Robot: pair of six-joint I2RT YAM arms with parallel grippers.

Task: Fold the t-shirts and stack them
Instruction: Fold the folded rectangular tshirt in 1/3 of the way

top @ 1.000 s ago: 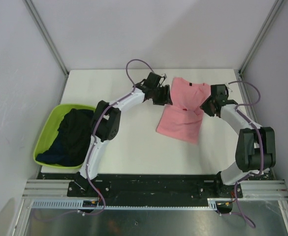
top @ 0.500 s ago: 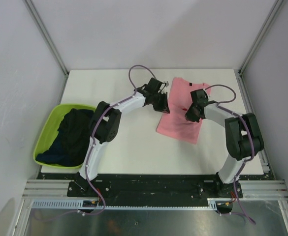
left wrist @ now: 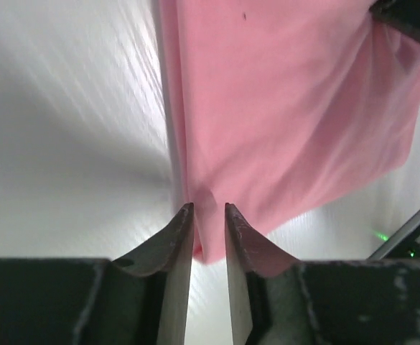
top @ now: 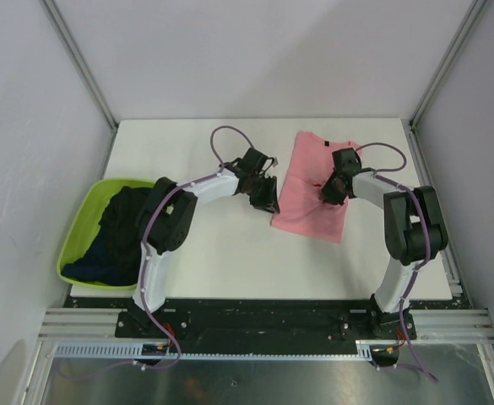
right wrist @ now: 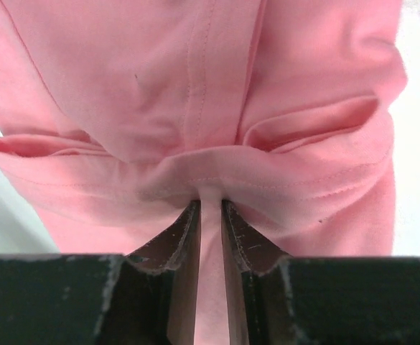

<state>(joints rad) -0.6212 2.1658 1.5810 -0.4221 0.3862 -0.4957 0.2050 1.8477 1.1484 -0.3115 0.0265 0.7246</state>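
The pink tee [top: 312, 202] lies partly folded on the table [top: 187, 143], right of centre, with its dark collar label toward the far edge. The left end effector [left wrist: 210, 213] is clenched narrowly on the tee's left edge close to the near corner, and cloth runs between its fingers. The right end effector [right wrist: 210, 207] sits over the tee's middle, grasping a puckered fold of hem drawn up between its fingers. Dark tees [top: 124, 228] lie heaped in the green tub [top: 79, 226] at the table's left edge, well apart from the pink tee.
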